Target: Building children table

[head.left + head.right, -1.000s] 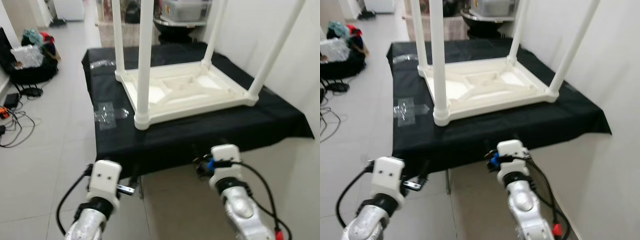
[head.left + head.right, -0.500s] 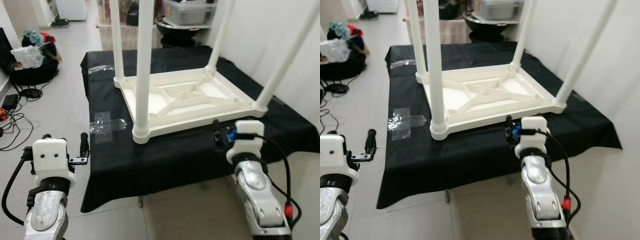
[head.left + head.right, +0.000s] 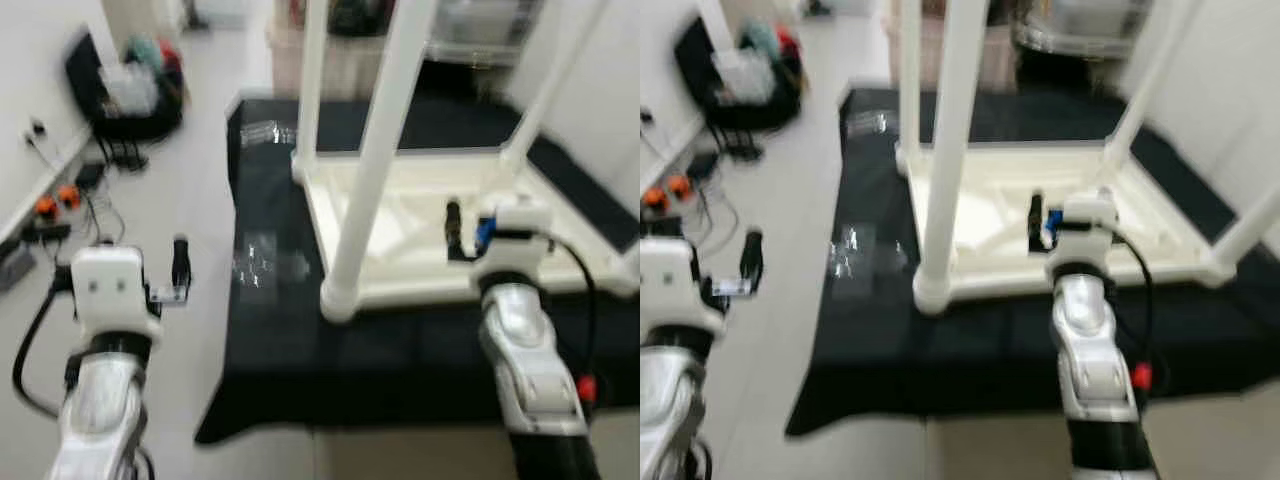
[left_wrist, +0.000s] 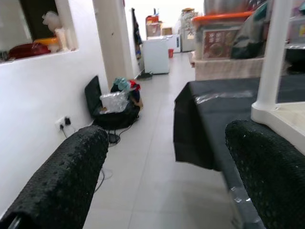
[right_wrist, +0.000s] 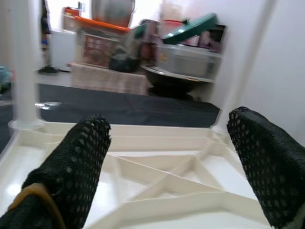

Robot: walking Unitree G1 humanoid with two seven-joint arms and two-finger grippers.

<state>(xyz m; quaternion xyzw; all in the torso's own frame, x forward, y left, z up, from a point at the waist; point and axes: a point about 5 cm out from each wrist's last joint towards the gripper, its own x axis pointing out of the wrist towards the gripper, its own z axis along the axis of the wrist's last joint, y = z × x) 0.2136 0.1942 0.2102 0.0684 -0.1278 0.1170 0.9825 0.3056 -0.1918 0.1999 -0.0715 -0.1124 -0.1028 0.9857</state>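
Note:
A white children's table (image 3: 400,292) lies upside down on a black cloth (image 3: 290,340), its round legs pointing up; the nearest leg (image 3: 375,160) stands at the front left corner. My right gripper (image 3: 455,228) is raised over the near edge of the ribbed underside (image 5: 157,176). It is open, with nothing between its black fingers (image 5: 76,167). My left gripper (image 3: 180,270) hovers over the floor, left of the cloth's edge. It is open and empty (image 4: 167,138), facing down the corridor past the corner leg (image 4: 276,57).
Bags and clothes (image 3: 140,85) lie on the floor at the far left, with cables and plugs (image 3: 60,200) along the wall. Clear tape pieces (image 3: 262,262) stick to the cloth. Storage boxes and a basin (image 5: 186,57) stand behind the table. A white wall runs along the right.
The view has shifted and blurred as I move. My right gripper has risen and gone forward over the white table's near edge. My left gripper has lifted a little, still left of the cloth.

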